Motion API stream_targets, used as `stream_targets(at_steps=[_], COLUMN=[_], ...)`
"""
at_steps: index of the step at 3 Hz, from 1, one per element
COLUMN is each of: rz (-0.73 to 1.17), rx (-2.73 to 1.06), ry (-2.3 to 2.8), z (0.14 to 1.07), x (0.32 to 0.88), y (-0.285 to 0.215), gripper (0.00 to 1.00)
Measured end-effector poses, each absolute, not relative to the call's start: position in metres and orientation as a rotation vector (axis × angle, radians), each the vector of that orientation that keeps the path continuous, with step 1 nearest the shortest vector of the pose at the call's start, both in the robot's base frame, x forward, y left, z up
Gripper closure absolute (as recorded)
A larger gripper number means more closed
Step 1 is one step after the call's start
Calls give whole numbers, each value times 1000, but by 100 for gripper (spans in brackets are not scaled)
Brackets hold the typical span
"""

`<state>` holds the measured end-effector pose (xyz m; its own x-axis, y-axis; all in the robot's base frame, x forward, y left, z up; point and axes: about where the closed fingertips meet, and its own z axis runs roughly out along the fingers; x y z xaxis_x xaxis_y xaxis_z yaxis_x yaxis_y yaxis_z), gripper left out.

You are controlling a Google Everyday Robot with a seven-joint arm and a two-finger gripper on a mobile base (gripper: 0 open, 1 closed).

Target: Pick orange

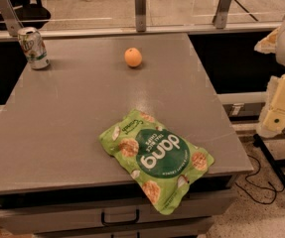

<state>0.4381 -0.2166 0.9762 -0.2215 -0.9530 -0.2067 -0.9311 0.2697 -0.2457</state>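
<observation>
End effector [280, 108]: hanging at the right edge of the frame, out past the table's right side; its pale cream-yellow body is touching nothing on the table, and it is fully open.
Orange [133, 57]: sitting alone in the upper middle of the frame, near the table's far edge, resting directly on the grey top and well apart from the end effector.
Table [62, 113]: filling most of the frame, its flat grey top carrying all three items.
Soda can [33, 47]: standing upright in the upper left of the frame at the table's far left corner, showing green and white, well apart from the orange.
Dang chips bag [157, 157]: lying flat and turned at an angle in the lower middle of the frame, its bright green lower corner overhanging the table's near edge.
Drawer handle [119, 217]: showing dark at the bottom of the frame, just left of the overhanging bag corner.
Black cable [261, 182]: trailing over the speckled floor in the lower right of the frame.
</observation>
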Motion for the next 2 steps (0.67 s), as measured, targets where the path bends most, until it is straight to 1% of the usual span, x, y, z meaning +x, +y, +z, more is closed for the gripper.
stream_targets(at_steps=[1, 2], rz=[-98, -69], rx=[-1725, -1716], ry=[2232, 2208], z=[976, 972], x=[438, 452], y=[-217, -211], gripper=[0, 0])
